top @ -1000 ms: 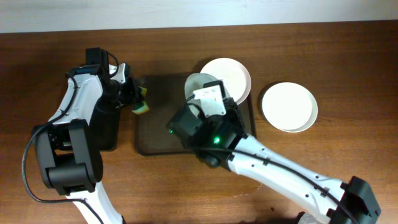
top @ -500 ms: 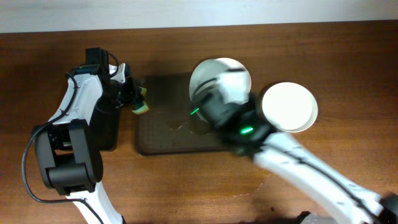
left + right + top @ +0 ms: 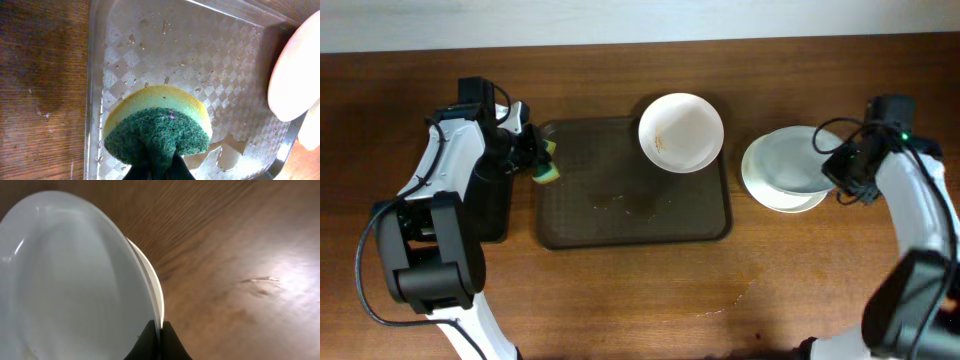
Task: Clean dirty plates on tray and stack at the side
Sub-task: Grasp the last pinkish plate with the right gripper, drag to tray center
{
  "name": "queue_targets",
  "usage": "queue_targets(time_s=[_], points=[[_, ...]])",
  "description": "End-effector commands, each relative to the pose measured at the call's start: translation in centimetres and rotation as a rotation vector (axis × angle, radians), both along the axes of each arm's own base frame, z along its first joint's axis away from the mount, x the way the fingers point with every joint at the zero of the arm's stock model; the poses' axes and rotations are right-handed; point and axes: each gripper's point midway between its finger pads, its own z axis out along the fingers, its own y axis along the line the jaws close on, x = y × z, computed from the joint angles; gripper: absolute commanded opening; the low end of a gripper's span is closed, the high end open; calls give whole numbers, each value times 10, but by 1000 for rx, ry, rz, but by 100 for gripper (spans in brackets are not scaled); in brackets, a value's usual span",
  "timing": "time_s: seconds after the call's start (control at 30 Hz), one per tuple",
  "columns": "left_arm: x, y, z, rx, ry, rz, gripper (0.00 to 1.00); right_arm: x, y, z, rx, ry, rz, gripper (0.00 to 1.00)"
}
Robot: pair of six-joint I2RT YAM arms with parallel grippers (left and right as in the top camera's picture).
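A white plate (image 3: 681, 132) with brownish smears lies on the far right corner of the brown tray (image 3: 610, 215). My right gripper (image 3: 832, 166) is shut on the rim of a second white plate (image 3: 792, 160) and holds it over a third white plate (image 3: 768, 192) on the table right of the tray. In the right wrist view the held plate (image 3: 70, 280) fills the left half, its rim pinched between the fingertips (image 3: 159, 341). My left gripper (image 3: 535, 152) is shut on a yellow and green sponge (image 3: 548, 172) at the tray's far left edge; the sponge (image 3: 157, 127) hangs over the wet tray (image 3: 200, 55).
A narrow black tray (image 3: 490, 205) lies left of the brown tray, under my left arm. Water drops and a small puddle (image 3: 225, 155) sit on the tray. A pale wall runs along the table's far edge.
My right arm has swung from above the tray to the right side, carrying a plate with it to over the plate on the table. My left arm has not moved.
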Motion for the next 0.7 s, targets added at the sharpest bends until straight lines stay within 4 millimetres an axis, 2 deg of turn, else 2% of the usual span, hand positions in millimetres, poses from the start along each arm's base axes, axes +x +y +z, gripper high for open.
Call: queue_targets(time_s=[0.0, 0.03, 0.07, 0.1, 0.17, 0.2, 0.27, 0.3, 0.33, 0.37, 0.4, 0.47, 0.53, 0.67], points=[[3, 0, 2, 4, -17, -14, 1, 5, 20, -33, 97, 50, 34, 4], [3, 0, 2, 4, -17, -14, 1, 4, 25, -38, 112, 67, 43, 6], [3, 0, 2, 4, -17, -14, 1, 3, 28, -39, 116, 75, 56, 22], [3, 0, 2, 4, -17, -14, 1, 3, 34, -37, 125, 75, 107, 51], [3, 0, 2, 5, -17, -14, 1, 9, 45, -22, 148, 43, 151, 56], [3, 1, 2, 9, -17, -13, 1, 18, 54, -9, 157, 5, 207, 59], [3, 0, 2, 11, -17, -14, 1, 40, 79, 19, 176, -81, 305, 60], [3, 0, 2, 12, -18, -17, 1, 55, 102, 34, 186, -135, 367, 60], [3, -1, 2, 12, -17, -17, 1, 66, 120, 40, 194, -178, 407, 59], [3, 2, 0, 34, -13, -14, 1, 77, 148, 41, 203, -211, 423, 56], [2, 2, 0, 37, -11, -14, 1, 81, 160, 38, 201, -216, 421, 54], [2, 3, 0, 37, -11, -14, 1, 84, 184, 17, 167, -175, 371, 44], [2, 3, 0, 37, -10, -14, 1, 80, 202, -10, 165, -113, 334, 40], [2, 3, 0, 37, -11, -14, 1, 71, 222, -57, 164, -7, 313, 31]])
